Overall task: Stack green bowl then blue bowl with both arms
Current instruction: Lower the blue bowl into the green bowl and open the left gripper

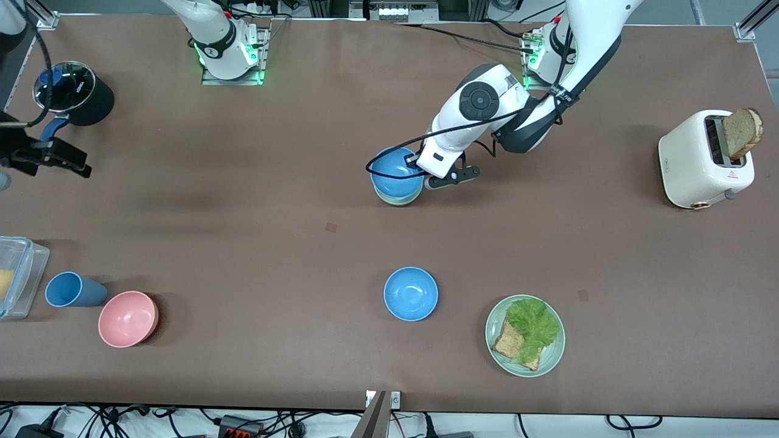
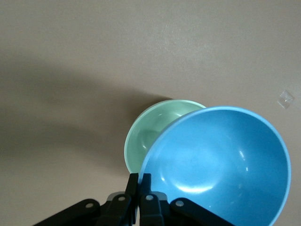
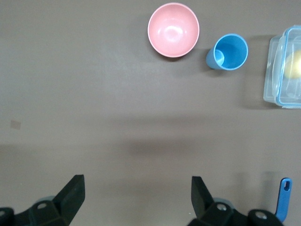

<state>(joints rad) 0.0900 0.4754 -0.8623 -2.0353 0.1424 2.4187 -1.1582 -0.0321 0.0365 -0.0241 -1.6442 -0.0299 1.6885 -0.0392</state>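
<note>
Nearest the front camera, at five o'clock on the table: green plate (image 1: 551, 359) with lettuce and bread. Beside it at six o'clock, a second blue bowl (image 1: 411, 294), untouched. Pink bowl (image 1: 128, 319) at eight o'clock.

At twelve o'clock from the table's middle, near the left arm's base: green bowl (image 2: 150, 136) sitting on the table, blue bowl (image 2: 221, 160) over it. Left gripper (image 2: 139, 183) pinched tight on the blue bowl's rim, fingers nearly meeting. Blue bowl offset from the green one in the left wrist view; cannot tell whether fully seated.

Right gripper (image 3: 136, 183) spread wide, holding nothing, waiting over the table at nine o'clock, toward the right arm's end.

Judged step: setting blue into green, the last part of the stack. Next move probably calls for centring the blue bowl over the green rim, lowering until nested, then opening the fingers and lifting clear without dragging the stack.
</note>
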